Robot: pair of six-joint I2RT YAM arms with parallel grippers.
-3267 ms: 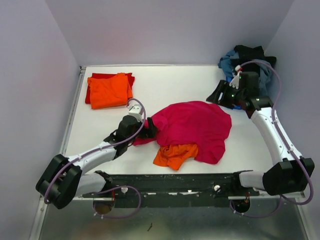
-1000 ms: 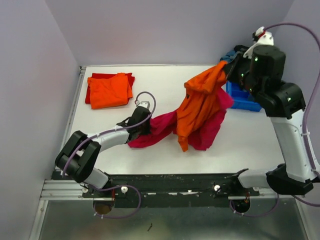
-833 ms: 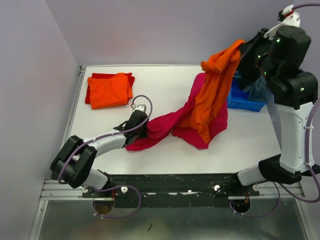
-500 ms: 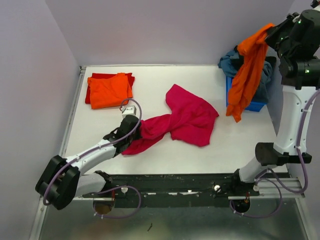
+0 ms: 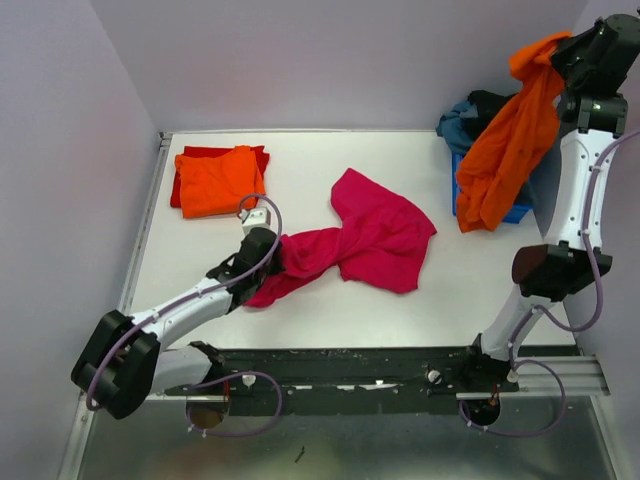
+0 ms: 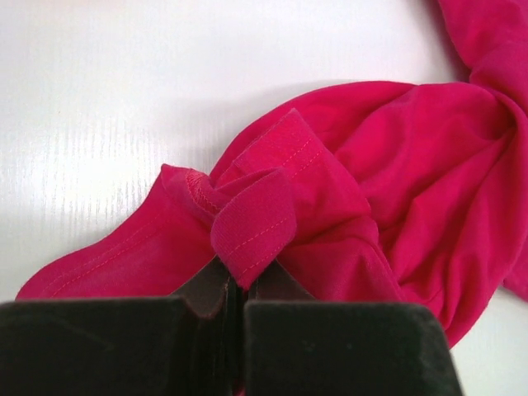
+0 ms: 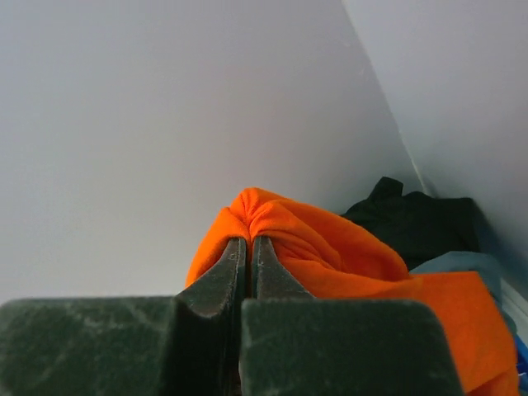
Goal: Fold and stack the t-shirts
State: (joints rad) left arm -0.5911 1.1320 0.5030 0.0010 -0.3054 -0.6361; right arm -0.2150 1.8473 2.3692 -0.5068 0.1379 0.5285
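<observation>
A crumpled magenta-pink t-shirt (image 5: 375,235) lies mid-table. My left gripper (image 5: 272,250) is shut on a hemmed fold at its left end (image 6: 247,223), low on the table. My right gripper (image 5: 560,45) is raised high at the back right, its jaws pinched together on a bright orange t-shirt (image 5: 510,150) that hangs down over the blue bin (image 5: 518,213). The right wrist view shows the orange cloth (image 7: 330,247) bunched over the fingertips. A folded orange t-shirt (image 5: 218,180) rests on a red one (image 5: 205,152) at the back left.
A teal-blue t-shirt (image 5: 458,120) and a black one (image 5: 490,100) are heaped in the bin at the back right corner. Grey walls close the table at the back and both sides. The right arm's elbow (image 5: 550,270) stands over the table's right edge.
The right gripper pulled the orange t-shirt out from under the magenta one and carried it right and higher, over the bin. The magenta t-shirt dropped down crumpled. The left gripper closed on the magenta one.
</observation>
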